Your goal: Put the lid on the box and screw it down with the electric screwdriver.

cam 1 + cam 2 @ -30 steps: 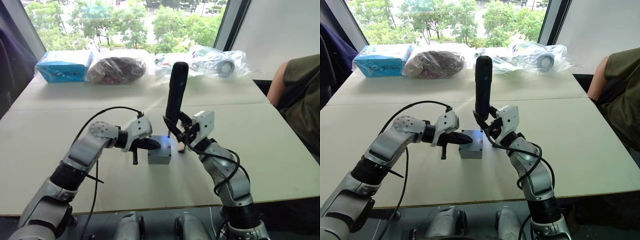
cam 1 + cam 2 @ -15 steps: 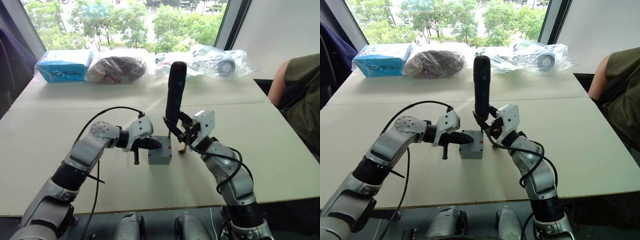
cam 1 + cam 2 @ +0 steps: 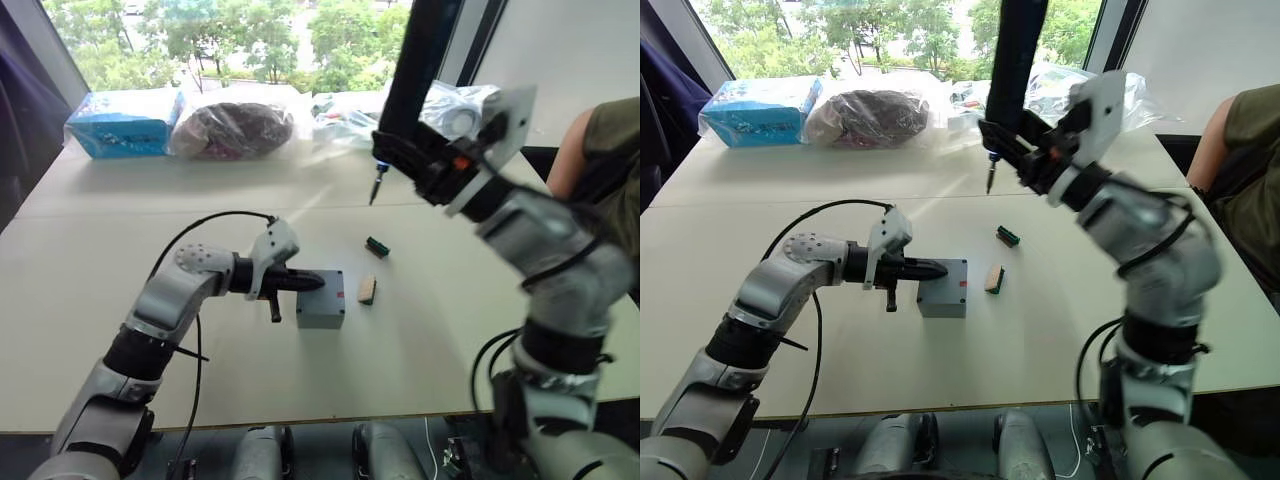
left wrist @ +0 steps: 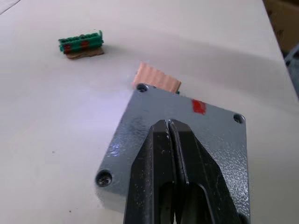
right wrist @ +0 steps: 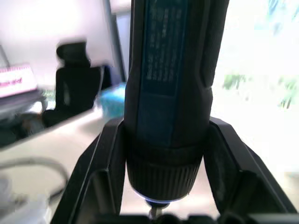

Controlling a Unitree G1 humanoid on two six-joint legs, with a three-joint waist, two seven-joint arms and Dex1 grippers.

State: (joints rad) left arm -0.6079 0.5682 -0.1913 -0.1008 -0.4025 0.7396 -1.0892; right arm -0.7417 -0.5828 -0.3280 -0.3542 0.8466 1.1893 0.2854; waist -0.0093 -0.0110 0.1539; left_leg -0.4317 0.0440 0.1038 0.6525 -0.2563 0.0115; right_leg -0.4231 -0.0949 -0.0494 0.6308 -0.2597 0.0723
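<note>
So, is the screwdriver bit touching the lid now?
Apart. The left eye view shows the electric screwdriver in the right gripper, high above the lid.

The box [image 3: 321,299] is sitting on the table [image 3: 90,290] with the lid [image 4: 187,135] on it. Two small blocks [image 3: 367,289] [image 3: 376,244] are lying just right of the box. Bags [image 3: 235,128] and a carton [image 3: 125,123] are lining the table's far edge. The electric screwdriver [image 3: 410,80] is hanging above, right of the box.
</note>
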